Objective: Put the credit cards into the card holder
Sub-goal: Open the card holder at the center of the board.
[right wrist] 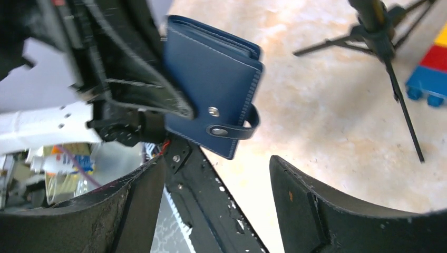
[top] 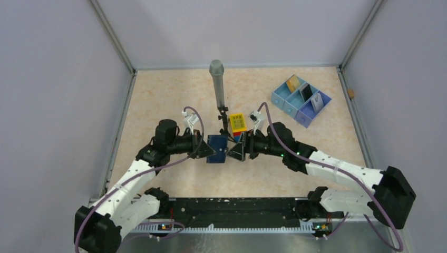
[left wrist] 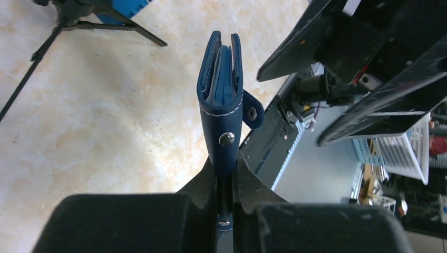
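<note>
Card holder position: the card holder (top: 216,149) is held above the table (top: 158,105), between the two grippers, in front of the arm bases.
Left gripper: the left gripper (left wrist: 224,169) is clamped narrowly on the card holder's lower edge; the card holder stands upright out of the jaws.
Right gripper: the right gripper (right wrist: 219,168) is spread wide; the card holder (right wrist: 211,84) is seen just ahead of the gap between its fingers, touched by neither.
Card holder build: navy leather-like covers with pale stitching are folded together over lighter blue inner leaves (left wrist: 221,105); a metal stud is set in one cover, and the rounded snap tab stands free beside it.
Credit cards: a gold card (top: 294,83), a dark card (top: 305,93) and a pale card (top: 317,103) are stood one per compartment in the pale blue tray (top: 279,98), well apart from both grippers.
Table surface: a beige, marbled, matte top is seen.
Other items: a yellow-topped toy brick block (top: 237,123) and a grey cylinder on a thin black tripod (top: 216,79) are placed just beyond the card holder.
</note>
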You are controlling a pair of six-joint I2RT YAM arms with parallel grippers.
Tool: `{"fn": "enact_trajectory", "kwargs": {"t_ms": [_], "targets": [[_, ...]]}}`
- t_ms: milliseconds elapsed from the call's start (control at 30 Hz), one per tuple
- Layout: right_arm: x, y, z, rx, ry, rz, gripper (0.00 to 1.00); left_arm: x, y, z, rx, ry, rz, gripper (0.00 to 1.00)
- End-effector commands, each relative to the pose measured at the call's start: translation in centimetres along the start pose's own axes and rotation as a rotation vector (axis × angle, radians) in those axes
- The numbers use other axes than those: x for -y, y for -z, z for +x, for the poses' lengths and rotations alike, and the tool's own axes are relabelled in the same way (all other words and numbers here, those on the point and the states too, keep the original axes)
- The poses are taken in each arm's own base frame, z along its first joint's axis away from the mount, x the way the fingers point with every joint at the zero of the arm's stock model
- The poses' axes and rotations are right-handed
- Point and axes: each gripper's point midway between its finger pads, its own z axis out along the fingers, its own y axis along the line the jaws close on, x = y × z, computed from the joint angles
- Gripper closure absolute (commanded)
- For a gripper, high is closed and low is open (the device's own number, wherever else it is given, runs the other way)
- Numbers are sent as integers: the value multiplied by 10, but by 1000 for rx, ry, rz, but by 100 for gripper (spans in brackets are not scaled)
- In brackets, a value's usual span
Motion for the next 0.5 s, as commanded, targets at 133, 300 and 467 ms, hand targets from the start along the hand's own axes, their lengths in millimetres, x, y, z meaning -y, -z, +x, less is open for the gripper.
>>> {"fn": "enact_trajectory", "kwargs": {"t_ms": [133,300,467], "targets": [[7,-43,-2,66,-163,107,34,-12,-6,-11,121,43,-60,100],[14,-63,6,50,-202,177,47,-16,-8,-8,120,58,-79,100],[16,-70,3,57,-181,252,52,-19,-9,-5,113,69,-90,100]]}}
